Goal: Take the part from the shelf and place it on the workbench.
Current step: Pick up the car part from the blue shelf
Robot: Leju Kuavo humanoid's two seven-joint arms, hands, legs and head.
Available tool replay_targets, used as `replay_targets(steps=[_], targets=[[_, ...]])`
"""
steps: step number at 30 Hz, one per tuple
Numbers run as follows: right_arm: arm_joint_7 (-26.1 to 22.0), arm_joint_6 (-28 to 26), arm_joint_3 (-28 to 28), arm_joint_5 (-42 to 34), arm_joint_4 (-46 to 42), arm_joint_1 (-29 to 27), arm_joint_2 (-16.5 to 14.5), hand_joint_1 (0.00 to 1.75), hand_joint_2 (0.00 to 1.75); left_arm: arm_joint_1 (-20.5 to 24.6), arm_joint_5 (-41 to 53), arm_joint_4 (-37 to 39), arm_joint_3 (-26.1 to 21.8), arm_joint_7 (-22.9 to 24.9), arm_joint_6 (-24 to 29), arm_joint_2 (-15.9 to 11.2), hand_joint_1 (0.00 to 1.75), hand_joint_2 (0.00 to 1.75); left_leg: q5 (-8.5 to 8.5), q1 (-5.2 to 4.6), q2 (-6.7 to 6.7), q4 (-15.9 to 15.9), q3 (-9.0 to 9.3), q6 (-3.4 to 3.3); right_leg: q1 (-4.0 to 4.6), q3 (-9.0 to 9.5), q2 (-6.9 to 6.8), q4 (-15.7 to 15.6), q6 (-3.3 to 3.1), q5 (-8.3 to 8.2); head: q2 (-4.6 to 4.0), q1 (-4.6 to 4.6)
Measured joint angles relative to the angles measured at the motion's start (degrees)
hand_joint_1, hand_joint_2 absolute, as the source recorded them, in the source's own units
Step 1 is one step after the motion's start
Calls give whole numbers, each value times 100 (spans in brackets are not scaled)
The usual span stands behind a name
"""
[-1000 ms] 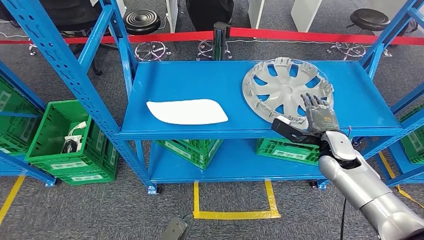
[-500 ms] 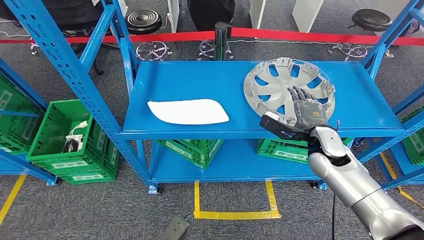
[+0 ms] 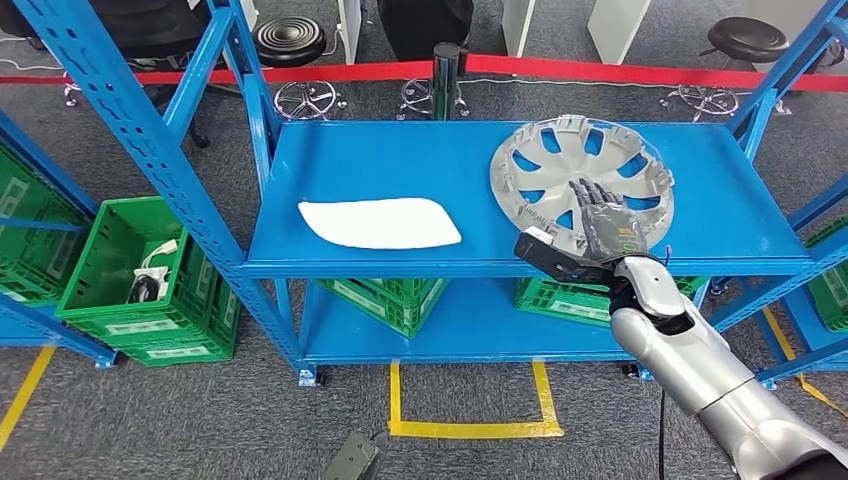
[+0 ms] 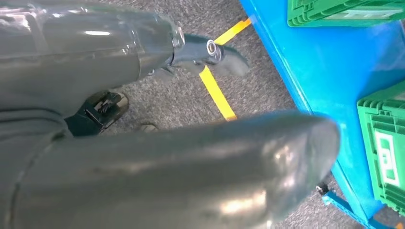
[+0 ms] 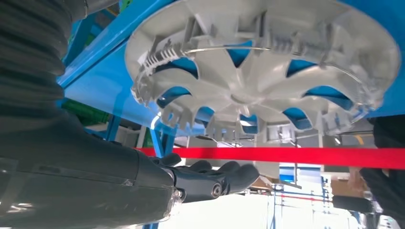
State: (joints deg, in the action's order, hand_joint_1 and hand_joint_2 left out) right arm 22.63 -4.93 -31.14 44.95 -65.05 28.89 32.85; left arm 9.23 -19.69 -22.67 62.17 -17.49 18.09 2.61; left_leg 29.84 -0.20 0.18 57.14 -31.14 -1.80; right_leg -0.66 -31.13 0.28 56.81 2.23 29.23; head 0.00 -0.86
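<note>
A grey hubcap (image 3: 581, 172) is lying flat on the top board of the blue shelf (image 3: 400, 160), over toward the 2 o'clock corner of the board in the head view, its ribbed inner side facing up. The right hand (image 3: 600, 225) is reaching in over the hubcap's 6 o'clock rim with its fingers (image 3: 592, 193) stretched out flat and spread above the spokes, its wrist camera's mount jutting sideways along the shelf's front edge; it is gripping nothing. The right wrist view is showing the hubcap (image 5: 260, 71) close beyond the fingers (image 5: 217, 179). A flat white panel (image 3: 380, 222) is lying well apart at the board's 8 o'clock side. The left hand (image 4: 143, 162) is hanging low beside the shelf, above grey carpet and yellow floor tape (image 4: 217, 88); whether it is open or closed, I cannot tell. Green crates (image 3: 390, 300) are sitting on the lower board.
</note>
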Motion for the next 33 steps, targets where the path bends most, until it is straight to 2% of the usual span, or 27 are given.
replay_targets(steps=[1,2,4,5,6,7,9,10,11,14,16,19,20,23,26,31,33], targets=[[1,1,1,-1,2,-2,3,0,175,4,2,-3,1,1,-21,0,0,0,-37,18,1,-86,53,-20,-2,-56,0,120,13,66,0,-8],[1,3,0,-2,7,-6,7,0,175,7,5,-7,1,2,-36,1,0,0,-65,36,3,-151,103,-32,-9,-179,0,367,27,180,0,-22],[1,10,-5,-3,25,-31,9,0,175,6,7,-12,2,7,-51,1,0,0,-57,36,-2,-179,143,-39,-35,-593,-1,1104,73,439,0,-50],[1,13,-7,-3,34,-55,8,0,175,1,7,-13,3,13,-55,1,0,0,-38,39,-7,-177,160,-31,-58,-788,-3,1395,100,485,0,-57],[1,15,-8,-3,43,-77,7,0,175,-3,6,-13,4,22,-57,1,0,0,-11,46,-14,-173,185,-13,-84,-903,-5,1507,128,420,0,-61],[1,15,-8,-3,48,-92,6,0,175,-5,6,-13,5,30,-58,1,0,0,27,58,-21,-164,223,16,-114,-912,-8,1393,158,228,0,-62],[1,15,-8,-4,56,-102,-2,0,175,-5,6,-11,9,43,-59,-2,0,0,133,87,-30,-134,311,101,-170,-706,-19,755,225,-271,0,-65],[1,17,-8,-4,62,-105,-8,0,175,-1,6,-11,13,46,-59,-4,0,0,189,88,-28,-100,335,153,-179,-581,-17,450,232,-414,0,-72],[1,21,-11,-5,69,-114,-13,0,175,4,6,-11,19,48,-60,-8,0,0,229,83,-26,-71,327,201,-176,-505,-16,269,197,-436,0,-76],[6,29,-13,-6,88,-166,-19,0,175,3,1,-11,41,47,-61,-21,0,0,282,70,-4,-26,269,301,-146,-472,-6,191,12,-288,0,-35],[8,31,-11,-7,96,-184,-23,0,175,6,-2,-12,50,45,-61,-26,0,0,286,70,5,-14,271,304,-148,-464,-5,208,-36,-252,0,9],[8,36,-16,-9,109,-209,-37,0,175,17,-3,-13,51,44,-61,-39,0,0,261,63,5,-15,273,227,-140,-461,-8,218,-47,-231,0,63],[8,37,-16,-9,111,-221,-43,0,175,15,-3,-13,51,44,-61,-45,0,0,248,63,2,-19,273,227,-137,-464,-10,219,-50,-225,0,71],[8,37,-16,-9,112,-236,-60,0,175,11,-3,-13,51,44,-61,-51,0,0,211,67,-8,-20,276,278,-132,-467,-12,218,-64,-211,0,81],[9,37,-15,-9,113,-241,-65,0,175,11,-3,-13,51,44,-61,-51,0,0,207,71,-9,-24,279,297,-122,-467,-12,218,-77,-203,0,82],[10,38,-10,-10,111,-238,-63,0,175,7,-3,-13,51,28,-55,-46,0,0,298,105,-12,-102,327,372,-86,-454,-28,221,-81,-205,0,73],[12,44,-10,-14,111,-236,-63,0,175,3,-5,-13,51,23,-51,-44,0,0,297,105,-15,-101,334,381,-90,-431,-36,210,-82,-212,0,67]])
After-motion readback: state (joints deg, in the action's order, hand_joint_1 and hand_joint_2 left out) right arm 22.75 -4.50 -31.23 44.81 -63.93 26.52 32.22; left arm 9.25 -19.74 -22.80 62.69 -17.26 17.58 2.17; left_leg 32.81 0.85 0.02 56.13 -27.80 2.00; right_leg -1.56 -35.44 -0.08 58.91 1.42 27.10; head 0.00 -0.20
